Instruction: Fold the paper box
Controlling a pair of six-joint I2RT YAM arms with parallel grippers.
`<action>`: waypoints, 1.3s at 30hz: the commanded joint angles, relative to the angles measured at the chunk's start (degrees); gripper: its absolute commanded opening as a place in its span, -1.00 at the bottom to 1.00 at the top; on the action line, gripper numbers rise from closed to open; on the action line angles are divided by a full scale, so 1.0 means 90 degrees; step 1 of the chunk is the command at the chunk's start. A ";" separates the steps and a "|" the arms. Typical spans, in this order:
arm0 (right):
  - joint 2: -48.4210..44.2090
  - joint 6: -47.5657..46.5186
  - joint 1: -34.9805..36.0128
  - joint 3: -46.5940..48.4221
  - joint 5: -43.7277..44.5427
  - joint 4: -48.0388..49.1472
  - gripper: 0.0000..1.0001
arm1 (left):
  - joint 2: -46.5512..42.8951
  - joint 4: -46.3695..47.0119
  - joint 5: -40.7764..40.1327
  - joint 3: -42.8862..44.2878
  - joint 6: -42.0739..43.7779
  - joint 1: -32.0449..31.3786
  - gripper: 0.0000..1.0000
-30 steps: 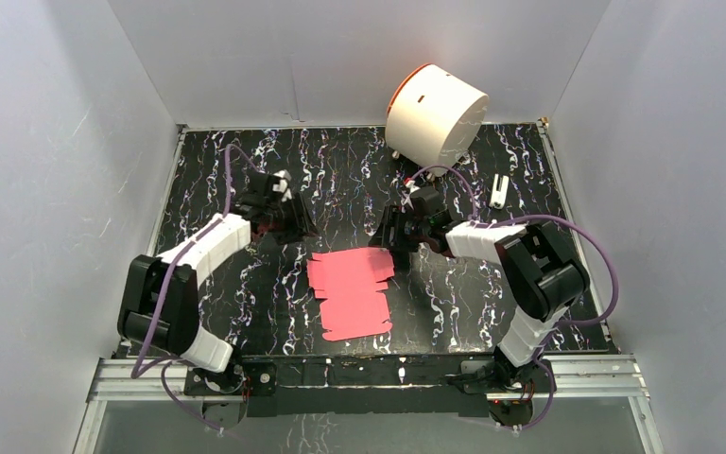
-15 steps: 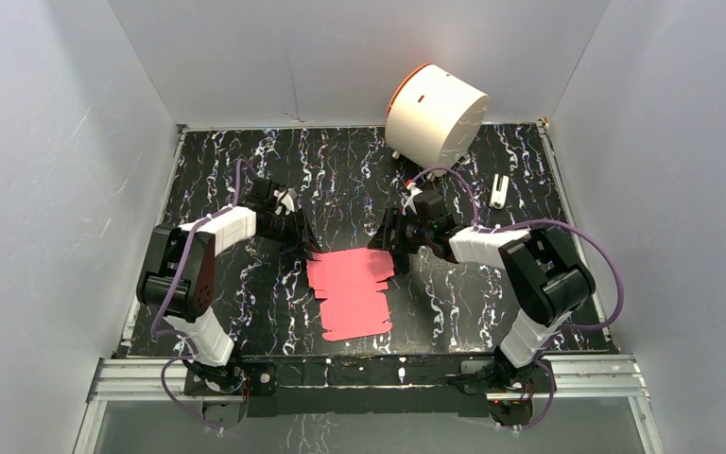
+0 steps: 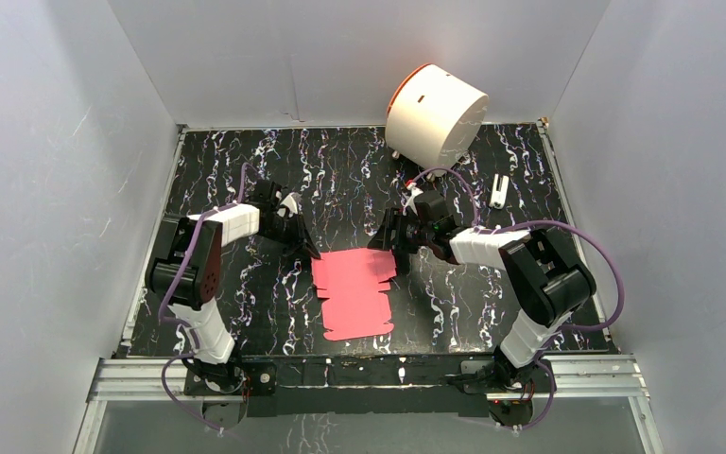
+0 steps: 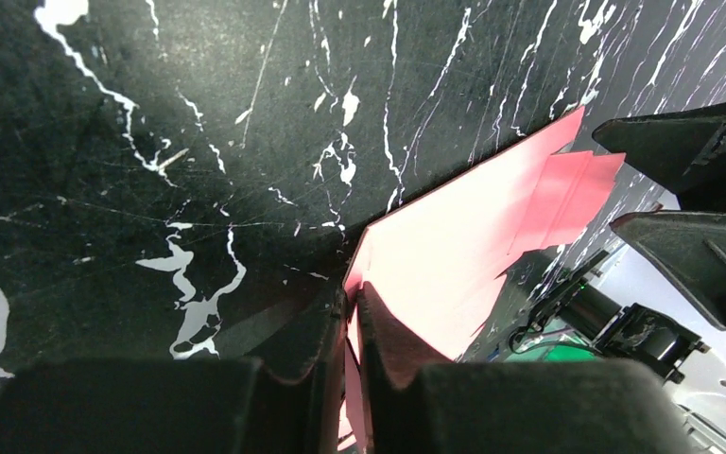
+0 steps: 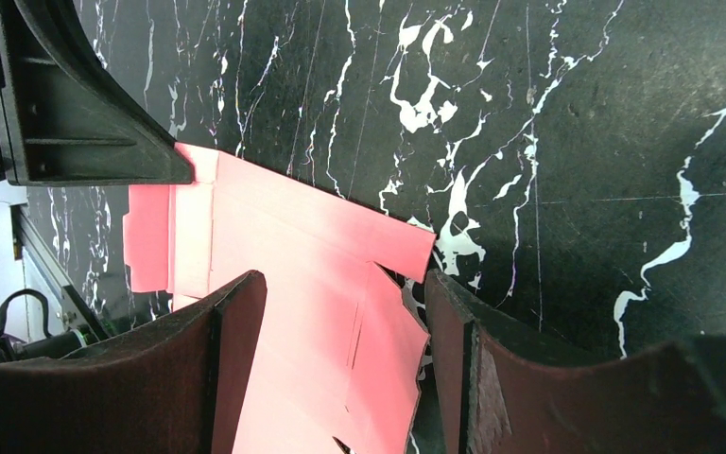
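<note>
Left pincer (image 3: pixel 310 252) sits at the far left corner of the paper box (image 3: pixel 354 295); right pincer (image 3: pixel 389 248) sits at its far right corner.

Top view: the box is a flat pink-red cut sheet lying mid-table (image 3: pixel 246 175), with notched side edges. The grip of neither pincer is readable from here. There is bare table to the left, to the right and on the near side of the sheet. A white cylinder (image 3: pixel 435 115) with an orange rim stands at the far edge, well apart from the sheet. A small white object (image 3: pixel 498 191) lies beyond the right arm.

Left wrist view: the fingers are all but closed, pinching the pink corner between them. That corner is lifted off the table. The right pincer's dark fingers face it across the sheet.

Right wrist view: the fingers are spread wide, straddling the sheet's corner tab. Contact with the sheet cannot be told. The left pincer meets the sheet's opposite corner at upper left.
</note>
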 commanded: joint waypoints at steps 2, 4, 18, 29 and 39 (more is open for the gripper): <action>-0.0157 -0.0183 -0.0039 -0.0004 -0.0083 0.0183 0.43 | -0.0376 -0.0174 0.0244 0.0144 0.0237 0.0023 -0.94; -0.0164 -0.0202 -0.0066 0.0027 -0.0063 0.0133 0.43 | -0.0558 -0.0177 0.0238 0.0081 0.0353 0.0024 -1.00; -0.0150 -0.0171 -0.0271 0.0120 -0.0260 0.0199 0.43 | -0.1429 0.0109 0.0473 -0.0261 0.0655 0.0023 -1.00; 0.0017 0.0072 -0.0371 0.0046 -0.1062 0.0938 0.21 | -0.1561 0.0282 0.0542 -0.0404 0.0499 0.0022 -1.00; 0.0229 0.0177 -0.0379 -0.0083 -0.1292 0.1205 0.04 | -0.1581 0.0426 0.0597 -0.0476 0.0345 0.0018 -1.00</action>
